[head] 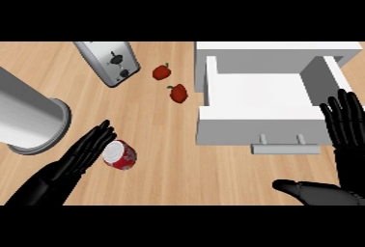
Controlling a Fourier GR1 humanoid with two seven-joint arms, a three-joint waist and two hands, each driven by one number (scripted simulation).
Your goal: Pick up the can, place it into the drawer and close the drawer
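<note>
1. Can first: your small red cylindrical can with a pale lid stands upright on the light wooden counter, left of the white open drawer.
2. Your left hand has straight fingers beside the can, seemingly touching it, gripping nothing.
3. Your right hand stands open at the drawer's right edge, empty.
4. Two red strawberries and a silver toaster sit farther back.
5. You see a large grey cylinder at the left.

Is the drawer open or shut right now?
Open. The drawer is pulled out from its cabinet, its white inside in plain sight with nothing in it; the can sits on the counter by the left hand.
</note>
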